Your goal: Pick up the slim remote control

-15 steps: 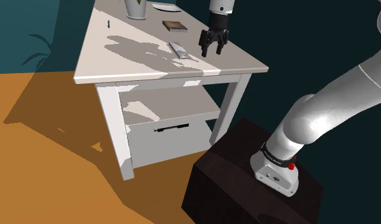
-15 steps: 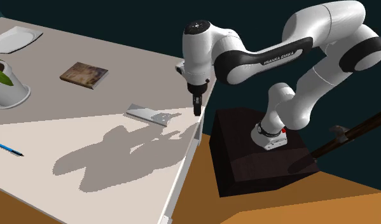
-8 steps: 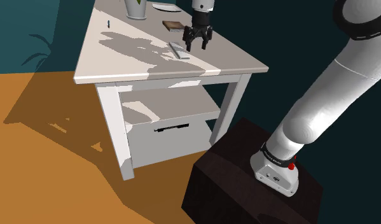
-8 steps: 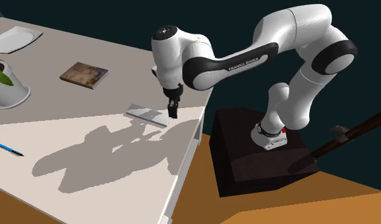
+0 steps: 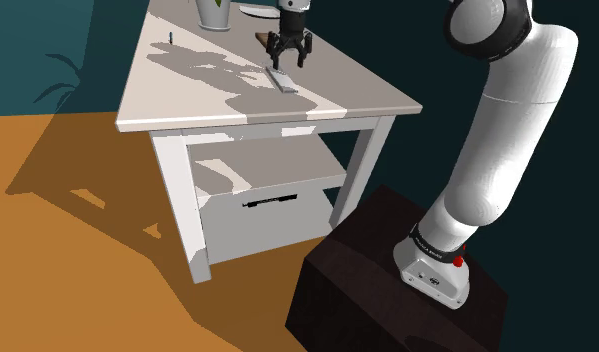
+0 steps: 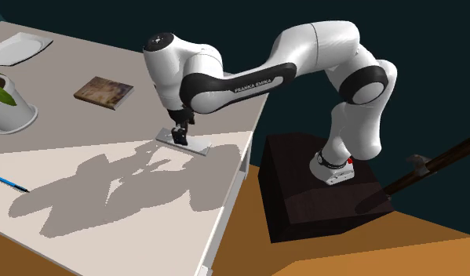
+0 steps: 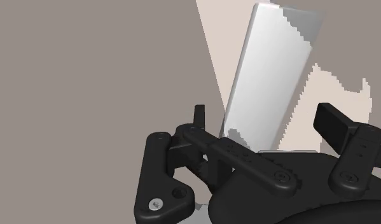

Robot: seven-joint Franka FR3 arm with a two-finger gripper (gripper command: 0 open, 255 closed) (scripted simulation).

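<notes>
Dark capitals spelling "FRANKA EMIKA" run along the light strip inside the dark band of the robot's white arm [image 6: 245, 81], seen in the second exterior view. The mottled brown cover of the book [image 6: 104, 92] lying on the counter [image 6: 60, 133] carries markings too small to be read.

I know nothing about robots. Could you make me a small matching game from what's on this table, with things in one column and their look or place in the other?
Things:
1. remote control
2. book
3. pen
4. plate

Look or place:
A. brown cover
B. white and flat
C. grey, lying between the open fingers
D. thin and blue

Pairs: 1-C, 2-A, 3-D, 4-B
</notes>
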